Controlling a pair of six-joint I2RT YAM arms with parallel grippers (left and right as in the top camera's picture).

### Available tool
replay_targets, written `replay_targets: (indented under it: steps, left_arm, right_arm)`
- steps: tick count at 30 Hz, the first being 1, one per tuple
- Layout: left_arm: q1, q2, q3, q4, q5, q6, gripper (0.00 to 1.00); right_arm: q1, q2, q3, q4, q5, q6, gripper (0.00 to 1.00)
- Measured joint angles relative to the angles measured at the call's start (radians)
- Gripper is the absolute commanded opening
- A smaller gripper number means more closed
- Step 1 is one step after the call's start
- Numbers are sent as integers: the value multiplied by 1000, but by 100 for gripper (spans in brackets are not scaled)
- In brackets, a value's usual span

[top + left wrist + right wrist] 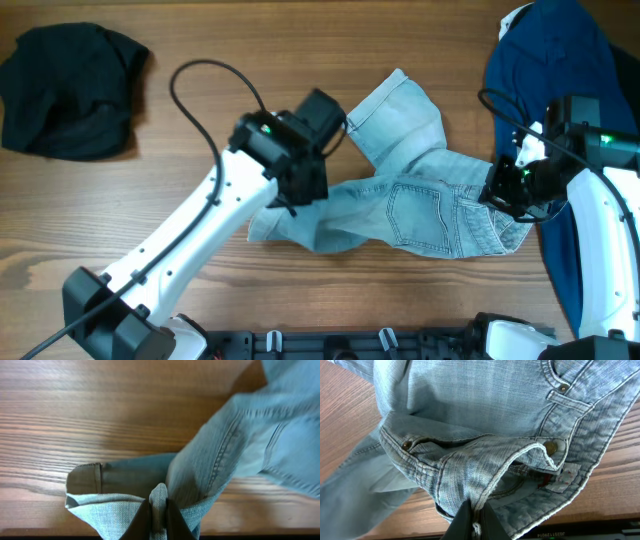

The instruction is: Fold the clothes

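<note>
Far over on the left, a black garment (pixel 70 90) lies in a crumpled heap on the wooden bench (pixel 300 40), well apart from everything else.

Next comes the left arm, reaching in from the near edge at a slant. The left gripper (pixel 159 519) is raised above the bench at the left end of the pale-blue denim shorts (pixel 420 200), and its jaws are closed on a narrow fold of the denim. In the wrist view the cloth is bunched up between them, close to a turned leg hem (pixel 85 480) that rests on the wood just to the left.

The shorts themselves sprawl across the middle of the bench, rumpled rather than flat. One leg runs up and away toward the far side. The seat faces upward, with a stitched back pocket (pixel 415 215) showing. The waistband end points right.

There the right gripper (pixel 474 521) has its jaws pinched shut on the waistband (pixel 485 467), right at its edge. From that wrist camera I can see a metal button (pixel 550 448), a small rivet (pixel 406 445) and a white label (pixel 566 476) inside the open waist.

Furthest right, a larger dark-blue garment (pixel 560 70) is spread from the far corner down along the edge of the bench, passing under the right arm and lying just beside the shorts' waistband.
</note>
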Motion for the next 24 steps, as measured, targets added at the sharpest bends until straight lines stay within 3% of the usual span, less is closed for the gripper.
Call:
replay_targets:
  steps: [3, 5, 6, 9, 11, 13, 18, 20, 22, 24]
  left_arm:
    - [-67, 0, -44, 18, 18, -2, 19]
    - [-116, 0, -48, 41, 26, -10, 20]
    - [-132, 0, -48, 51, 27, -11, 34]
    - [-163, 0, -48, 74, 29, -17, 55]
    - [-160, 0, -48, 91, 20, -19, 56]
    - [-148, 0, -48, 114, 4, -15, 55]
    - [-90, 0, -49, 195, -23, -14, 55]
    - [-53, 0, -49, 222, -28, -3, 60]
    - [-16, 0, -49, 243, -36, 8, 63]
    - [19, 0, -49, 266, -36, 16, 66]
  right_arm:
    - [0, 0, 0, 0, 0, 0, 4]
    - [0, 0, -1, -8, 0, -1, 5]
    - [0, 0, -3, -16, -3, -5, 7]
    - [0, -1, -37, -47, -15, -26, 23]
    - [0, -2, -56, -55, -23, -35, 22]
    - [7, -14, -92, -54, -38, -40, 4]
    - [137, -69, -196, -45, -79, -22, 6]
    - [222, -90, -237, -46, -118, 1, 12]
    - [345, -114, -286, -48, -174, 41, 23]
    - [475, -131, -321, -49, -218, 93, 93]
